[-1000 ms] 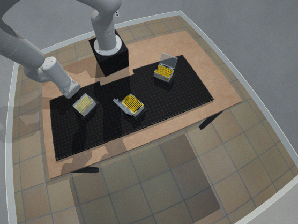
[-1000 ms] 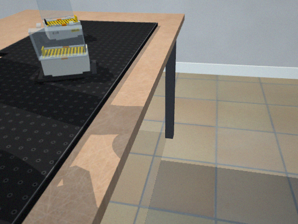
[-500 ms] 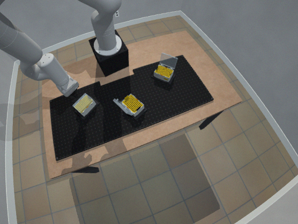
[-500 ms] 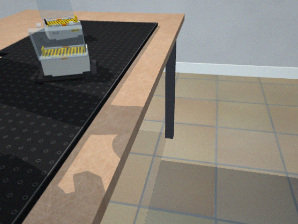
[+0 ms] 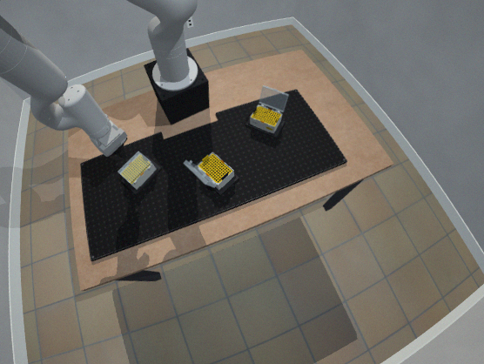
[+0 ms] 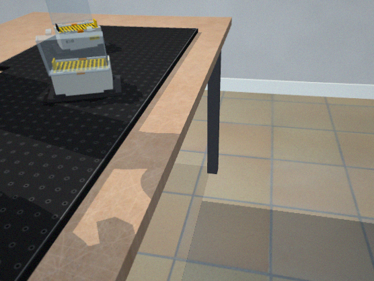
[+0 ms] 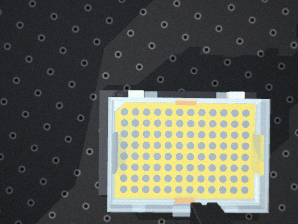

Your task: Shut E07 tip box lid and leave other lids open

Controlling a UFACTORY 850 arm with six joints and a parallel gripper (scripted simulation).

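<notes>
Three white tip boxes with yellow tip racks sit on the black perforated board (image 5: pixel 270 174). The left box (image 5: pixel 137 170) (image 7: pixel 185 150) has its clear lid down over the rack. The middle box (image 5: pixel 215 167) (image 6: pixel 81 77) has its lid (image 5: pixel 193 170) (image 6: pixel 67 47) swung open to the left. The right box (image 5: pixel 266 117) (image 6: pixel 79 35) has its lid (image 5: pixel 274 97) (image 6: pixel 68 10) standing up. A white sticker (image 6: pixel 68 41) shows on the right box, too small to read. My gripper (image 5: pixel 110 151) (image 7: pixel 200 214) is shut and empty, hovering just above the left box's edge.
The arm's black base block (image 5: pixel 183 93) stands behind the board. Each box rests on a dark holder plate (image 6: pixel 48 97). The wooden table's front edge (image 6: pixel 158 134) runs close to the board.
</notes>
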